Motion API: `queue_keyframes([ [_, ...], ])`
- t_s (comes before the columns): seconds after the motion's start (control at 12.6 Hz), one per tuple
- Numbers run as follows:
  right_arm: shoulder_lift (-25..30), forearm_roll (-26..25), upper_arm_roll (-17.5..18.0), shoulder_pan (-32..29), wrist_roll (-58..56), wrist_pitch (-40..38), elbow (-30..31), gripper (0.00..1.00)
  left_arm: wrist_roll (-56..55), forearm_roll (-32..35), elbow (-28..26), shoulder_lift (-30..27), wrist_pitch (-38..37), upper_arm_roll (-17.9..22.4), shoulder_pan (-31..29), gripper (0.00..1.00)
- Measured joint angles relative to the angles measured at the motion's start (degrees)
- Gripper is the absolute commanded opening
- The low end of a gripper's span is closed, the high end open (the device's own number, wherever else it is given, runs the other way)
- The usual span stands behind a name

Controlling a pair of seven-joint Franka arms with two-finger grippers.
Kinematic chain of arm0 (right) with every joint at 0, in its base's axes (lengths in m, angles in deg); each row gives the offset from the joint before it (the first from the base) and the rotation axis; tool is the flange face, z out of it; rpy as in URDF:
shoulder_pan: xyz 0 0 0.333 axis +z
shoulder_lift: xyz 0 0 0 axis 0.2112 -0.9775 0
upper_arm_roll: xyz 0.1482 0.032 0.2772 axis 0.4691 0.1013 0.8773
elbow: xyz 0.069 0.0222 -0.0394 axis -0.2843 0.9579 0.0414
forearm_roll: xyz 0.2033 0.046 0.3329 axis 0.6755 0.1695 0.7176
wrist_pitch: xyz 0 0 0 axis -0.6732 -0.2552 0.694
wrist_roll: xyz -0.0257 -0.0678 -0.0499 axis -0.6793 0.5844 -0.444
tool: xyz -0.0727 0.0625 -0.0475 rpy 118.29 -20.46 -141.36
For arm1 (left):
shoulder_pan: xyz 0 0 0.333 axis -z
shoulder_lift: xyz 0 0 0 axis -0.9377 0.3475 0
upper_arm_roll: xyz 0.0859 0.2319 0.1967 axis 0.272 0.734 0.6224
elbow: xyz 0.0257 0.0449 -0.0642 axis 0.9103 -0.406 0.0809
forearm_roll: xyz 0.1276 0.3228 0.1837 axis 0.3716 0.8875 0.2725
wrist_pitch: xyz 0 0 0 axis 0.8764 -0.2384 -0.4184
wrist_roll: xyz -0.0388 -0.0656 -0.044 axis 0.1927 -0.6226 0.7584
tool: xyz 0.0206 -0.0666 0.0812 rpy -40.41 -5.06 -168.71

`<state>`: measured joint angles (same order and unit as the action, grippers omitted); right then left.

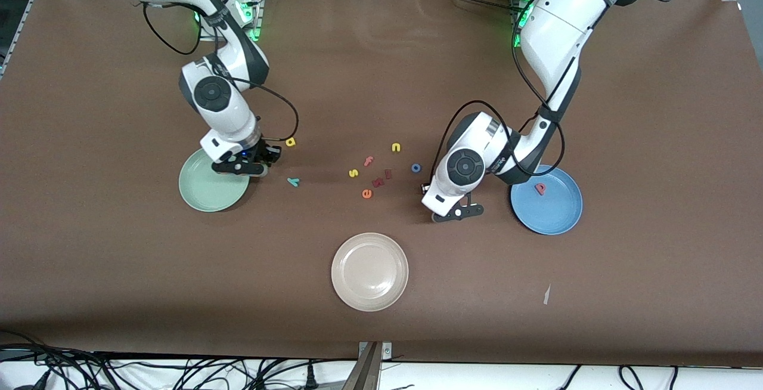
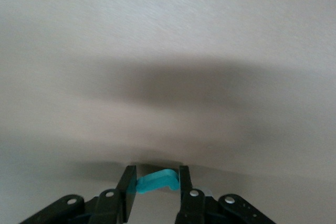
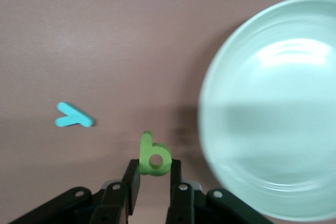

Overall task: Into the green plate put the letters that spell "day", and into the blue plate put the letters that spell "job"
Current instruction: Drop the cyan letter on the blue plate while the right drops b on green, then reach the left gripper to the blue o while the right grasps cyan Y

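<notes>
Gripping a small green b (image 3: 154, 157) between its fingers, the right end effector (image 1: 271, 154) hangs at the edge of the green plate (image 1: 205, 190), a round pale mint dish with a shallow rim that sits toward the right arm's end of the bench. In the right wrist view the letter stands upright in the clamp, its ring hole showing, with the plate's glossy bowl just beside it. A light blue y (image 1: 292, 182) lies flat on the brown bench (image 1: 381, 68) near that plate, and a yellow a (image 1: 290, 142) lies just beside the end effector, closer to the robots' edge.

At the left arm's end, the left end effector (image 1: 427, 188) pinches a teal j (image 2: 156, 181), a hook-shaped piece held crosswise between the two black fingers, low over bare bench. A blue ring o (image 1: 415, 167) rests close by. A pinkish-red b (image 1: 540, 188) lies inside the blue plate (image 1: 557, 220), a medium-blue dish of the same size and rim.

Scattered mid-bench between the arms are a yellow n (image 1: 396, 147), a yellow s (image 1: 353, 173), an orange e (image 1: 366, 194) and a few reddish letters (image 1: 381, 178). A cream-white plate (image 1: 369, 271) sits nearest the front edge.
</notes>
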<state>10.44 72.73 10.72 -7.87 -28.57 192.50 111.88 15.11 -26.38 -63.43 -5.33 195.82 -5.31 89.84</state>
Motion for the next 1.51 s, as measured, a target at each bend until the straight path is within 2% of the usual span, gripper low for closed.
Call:
queue_keyframes([
  [0.16,2.93,0.0,-0.1,-3.36,-6.5,-3.64,0.01,0.22,6.33,0.16,0.54,-1.37,-3.1,0.24,-2.77,0.17],
  [0.4,3.76,0.01,-0.21,-7.64,-13.36,-5.11,0.25,0.6,19.13,0.5,0.66,-3.49,-6.7,0.46,-9.11,0.18],
  [0.48,3.58,0.01,-0.21,-8.01,-13.9,-5.03,0.51,0.69,23.12,0.57,0.66,-3.75,-7.12,0.53,-11.06,0.18],
  [0.63,3.31,0.01,-0.08,-8.03,-13.9,-4.77,0.79,0.72,31.06,0.66,0.59,-3.78,-7.22,0.66,-14.71,0.19],
  [0.71,3.22,0.03,-0.03,-8.03,-13.79,-4.67,0.79,0.72,34.86,0.66,0.49,-3.75,-7.26,0.7,-16.45,0.27],
  [0.79,3.09,0.06,-0.01,-8.03,-13.48,-4.54,0.77,0.72,37.83,0.66,0.34,-3.66,-7.29,0.73,-18.0,0.48],
  [0.87,2.82,0.08,0.13,-8.03,-12.72,-4.31,0.64,0.73,39.71,0.66,0.14,-3.49,-7.3,0.73,-19.19,0.99],
  [1.11,0.45,0.14,1.99,-6.9,-7.1,-3.9,-2.09,0.74,40.71,0.66,-0.15,-2.95,-7.29,0.46,-19.79,1.0],
  [1.27,-2.29,0.18,2.33,-2.63,-0.74,-3.84,-5.17,0.74,40.7,0.64,-0.13,-2.97,-7.28,-0.29,-19.57,1.0],
  [1.51,-6.36,0.19,2.31,4.34,8.58,-3.83,-9.79,0.74,35.16,0.45,0.15,-3.28,-7.28,-4.77,-18.69,1.0],
])
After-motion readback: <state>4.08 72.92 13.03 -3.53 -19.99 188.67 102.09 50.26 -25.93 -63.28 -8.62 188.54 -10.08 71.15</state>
